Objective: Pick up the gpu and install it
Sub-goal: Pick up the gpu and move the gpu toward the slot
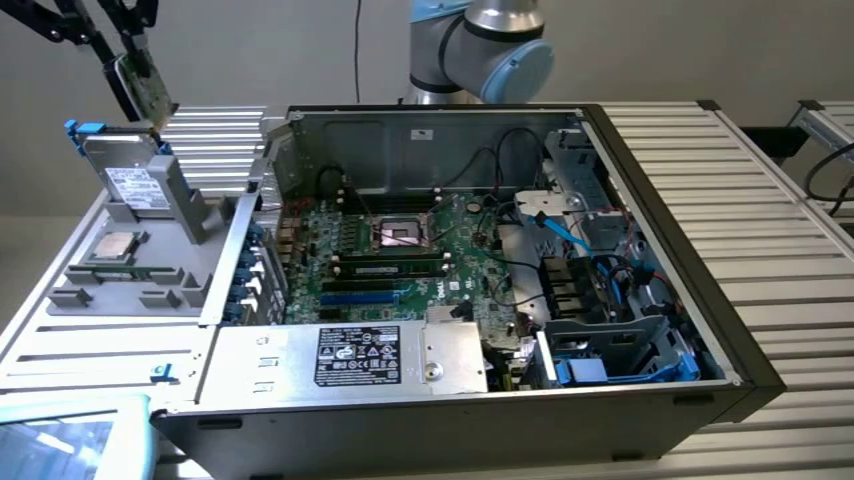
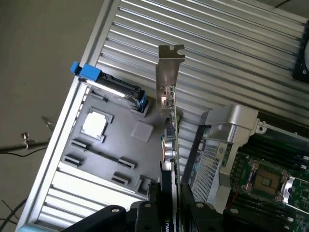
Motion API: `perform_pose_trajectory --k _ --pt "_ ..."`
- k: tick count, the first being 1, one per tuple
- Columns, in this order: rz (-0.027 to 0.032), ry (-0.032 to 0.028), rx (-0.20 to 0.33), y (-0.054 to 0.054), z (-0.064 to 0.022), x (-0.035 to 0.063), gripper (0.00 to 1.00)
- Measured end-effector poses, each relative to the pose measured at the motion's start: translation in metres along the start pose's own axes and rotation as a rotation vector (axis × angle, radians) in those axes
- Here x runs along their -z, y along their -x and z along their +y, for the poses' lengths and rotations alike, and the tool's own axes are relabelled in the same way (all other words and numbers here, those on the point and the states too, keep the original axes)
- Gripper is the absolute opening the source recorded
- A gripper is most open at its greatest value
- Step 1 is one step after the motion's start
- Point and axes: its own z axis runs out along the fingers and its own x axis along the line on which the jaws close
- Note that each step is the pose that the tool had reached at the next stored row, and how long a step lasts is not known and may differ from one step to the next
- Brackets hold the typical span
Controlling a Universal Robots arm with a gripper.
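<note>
While the gripper [image 1: 123, 55] hangs at the upper left of the exterior view, its black fingers are clamped on the gpu [image 1: 144, 88], which is raised clear of the work surface and tilted.

Item 1, held part. In the wrist view the gripper [image 2: 173, 212] grips the gpu [image 2: 168, 150] edge-on, black cooler to 1 side and green board to the other. The silver end bracket [image 2: 170, 67] points away from the fingers. The card touches nothing but the gripper and sits well apart from the motherboard [image 1: 461, 265].

Item 2, surface. A ribbed aluminium table [image 1: 787, 200] carries everything. An open computer case [image 1: 400, 150] lies on it at the centre of the exterior view, side panel off and motherboard facing up. A silver power supply [image 1: 358, 355] with a black label sits at its lower edge. At the exterior view's left a grey fixture tray [image 1: 80, 290] holds 1 drive [image 1: 134, 185], standing upright with a white label, and 1 processor chip [image 1: 114, 245] lying flat near it. The wrist view shows the same tray [image 2: 116, 140], drive [image 2: 116, 89] and chip [image 2: 95, 124], with the table [image 2: 231, 43] beyond.

Item 3, room. A plain grey wall [image 1: 240, 50] stands behind the table, with 1 dark cable [image 1: 358, 40] hanging down it beside the arm [image 1: 481, 45]. A bare grey floor [image 2: 38, 48] lies past the table edge.
</note>
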Motion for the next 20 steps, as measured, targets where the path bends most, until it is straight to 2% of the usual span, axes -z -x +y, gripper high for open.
perform_pose_trajectory --k 7,20 --pt "0.0105 0.0222 0.111 0.0 0.0 0.0 0.29" --pt "0.0222 0.0735 0.316 0.0 0.0 0.0 0.29"
